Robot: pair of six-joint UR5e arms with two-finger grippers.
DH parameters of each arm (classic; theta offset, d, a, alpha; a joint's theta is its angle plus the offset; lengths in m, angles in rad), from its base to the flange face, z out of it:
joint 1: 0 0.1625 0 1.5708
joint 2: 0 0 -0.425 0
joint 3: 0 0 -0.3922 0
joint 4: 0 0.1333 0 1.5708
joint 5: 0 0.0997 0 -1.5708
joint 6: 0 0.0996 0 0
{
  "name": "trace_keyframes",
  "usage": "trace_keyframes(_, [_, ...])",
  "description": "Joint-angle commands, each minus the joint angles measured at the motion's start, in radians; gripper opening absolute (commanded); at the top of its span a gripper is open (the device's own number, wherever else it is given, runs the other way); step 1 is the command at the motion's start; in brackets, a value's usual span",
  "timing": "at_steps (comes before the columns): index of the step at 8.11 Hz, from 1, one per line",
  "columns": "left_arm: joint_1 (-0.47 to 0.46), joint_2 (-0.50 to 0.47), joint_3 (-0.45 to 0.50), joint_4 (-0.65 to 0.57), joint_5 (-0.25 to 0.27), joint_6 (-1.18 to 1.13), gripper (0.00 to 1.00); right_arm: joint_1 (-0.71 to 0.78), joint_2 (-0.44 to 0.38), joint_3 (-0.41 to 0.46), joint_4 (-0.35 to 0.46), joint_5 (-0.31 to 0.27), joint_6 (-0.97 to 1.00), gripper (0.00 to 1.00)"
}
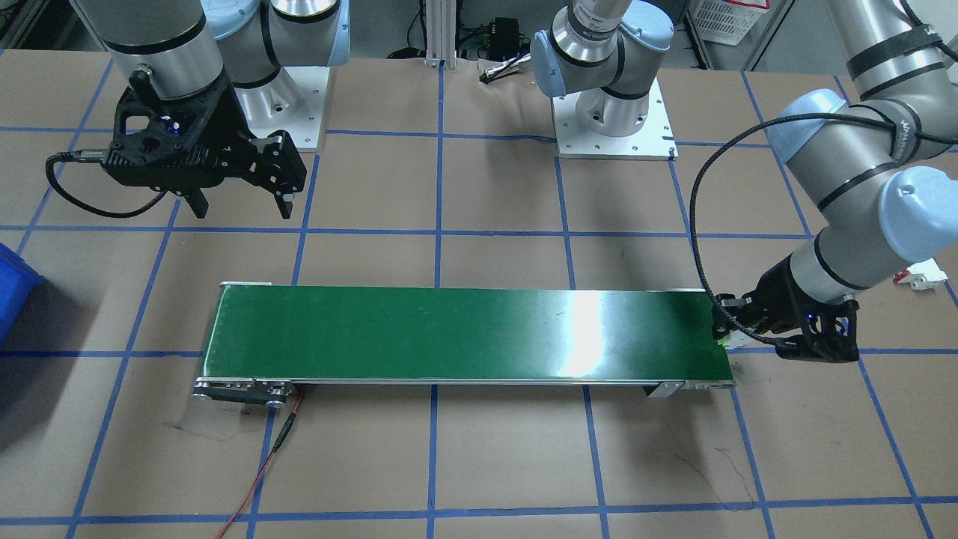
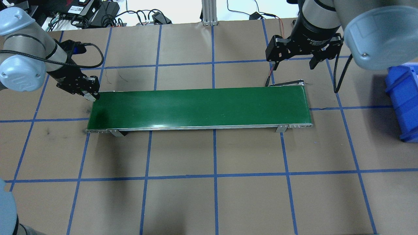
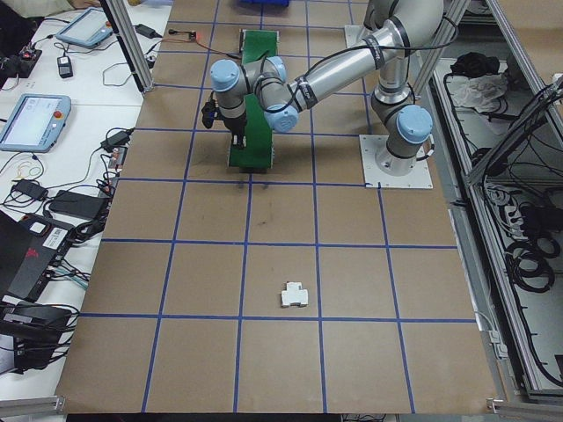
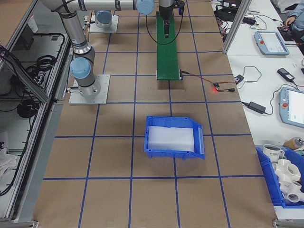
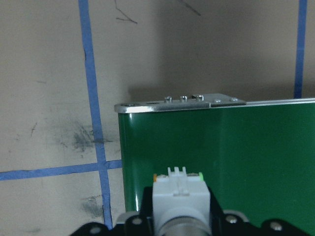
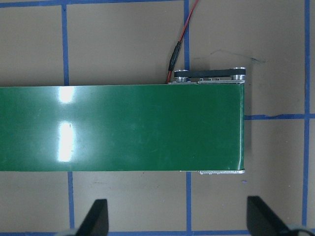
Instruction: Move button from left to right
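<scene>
A brown paper-covered desk ruled by blue tape into large squares fills the overhead view, with a long green conveyor belt lying across its middle. Wide bare squares lie below the belt in that view; above it runs only a narrower strip before cables and equipment at the top edge.

The left end effector sits at the belt's left end in the overhead view, low over the upper-left corner. It is clenched on the button, whose pale body with one orange and one green corner shows at the bottom centre of the left wrist view, projecting over the belt just inside its metal end plate. In the front-facing view only a sliver of green and white peeks out beside the black fingers at the belt's right end.

The right end effector hangs above the belt's far right end, released, its two fingers spread well apart and touching nothing; in the right wrist view they frame the lower corners.

A blue bin is cut off at the right edge of the overhead view. A small white block lies alone on the desk in the left side view, too small to read in detail.
</scene>
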Motion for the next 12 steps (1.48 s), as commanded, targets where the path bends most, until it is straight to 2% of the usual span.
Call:
trace_keyframes(1, [-0.001,-0.01,-0.044,0.02,0.006,0.0,0.0,0.0,0.0,0.001,0.001,0.0,0.0,1.0])
trace_keyframes(7, [-0.001,-0.03,-0.072,0.042,0.01,-0.002,0.0,0.0,0.0,0.003,-0.001,-0.002,-0.005,1.0])
trace_keyframes(8, [-0.001,-0.032,-0.072,0.042,0.01,-0.008,0.25,-0.002,0.0,0.003,-0.001,-0.002,-0.005,1.0])
trace_keyframes(10, [-0.002,-0.021,-0.072,0.04,-0.002,-0.08,0.92,0.0,0.0,0.003,-0.001,-0.002,-0.005,1.0])
trace_keyframes(11, [-0.014,-0.009,-0.069,0.034,0.004,-0.085,1.0,-0.002,0.0,0.003,-0.001,-0.002,-0.005,1.0])
trace_keyframes(12, [-0.028,0.014,-0.06,0.024,0.003,-0.086,1.0,-0.002,0.0,0.003,-0.001,-0.002,-0.005,1.0])
